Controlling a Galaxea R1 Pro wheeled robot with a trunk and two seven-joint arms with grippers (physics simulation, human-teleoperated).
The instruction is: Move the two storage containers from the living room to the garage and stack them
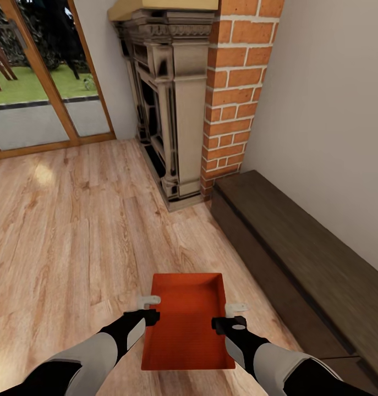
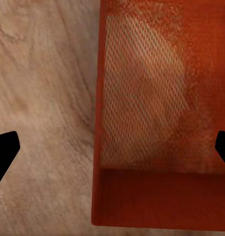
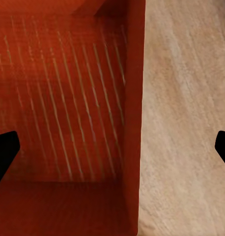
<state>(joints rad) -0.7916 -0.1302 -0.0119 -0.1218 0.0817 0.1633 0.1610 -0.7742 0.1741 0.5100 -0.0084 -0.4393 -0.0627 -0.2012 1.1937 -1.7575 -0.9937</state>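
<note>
Work has hardly begun: one bin (image 1: 186,324) sits on living-room planks (image 1: 73,231), both arms' fingers (image 1: 150,301) spread wide astride its walls.

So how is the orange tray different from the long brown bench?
The orange tray is bright orange-red; the brown bench is dark brown wood. The tray is short, sitting between the two tools, while the bench runs much longer along the wall. The tray is open on top with low walls; the bench has a flat closed top. Both are rectangular and sit low, by the wood floor.
</note>
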